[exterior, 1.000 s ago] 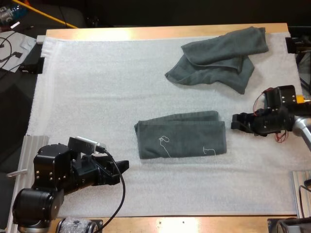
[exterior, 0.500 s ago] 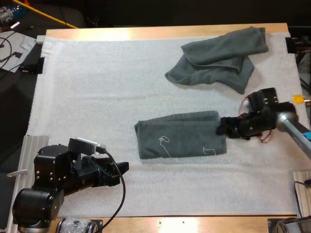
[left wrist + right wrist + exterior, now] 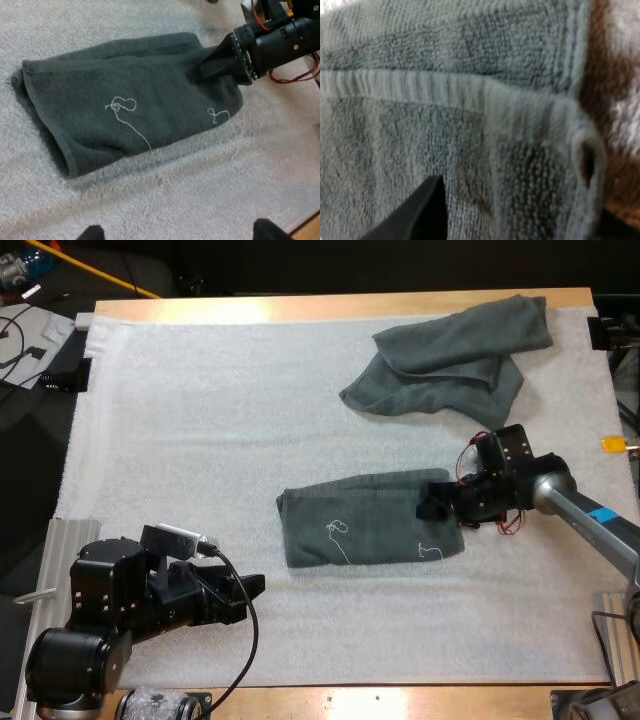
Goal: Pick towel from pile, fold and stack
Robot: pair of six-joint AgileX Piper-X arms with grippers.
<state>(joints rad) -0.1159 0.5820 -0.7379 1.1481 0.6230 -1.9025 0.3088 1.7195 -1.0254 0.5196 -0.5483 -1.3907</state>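
White mat (image 3: 200, 420), folded towel (image 3: 350, 525) (loose threads (image 3: 125, 107))

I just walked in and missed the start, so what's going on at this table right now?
The right gripper is at the right end of the folded towel in the middle of the white mat. Its fingers are open over the towel's edge and do not look closed on it yet. The left gripper sits open near the mat's near left corner, holding nothing. A crumpled towel lies at the far right of the mat, untouched.
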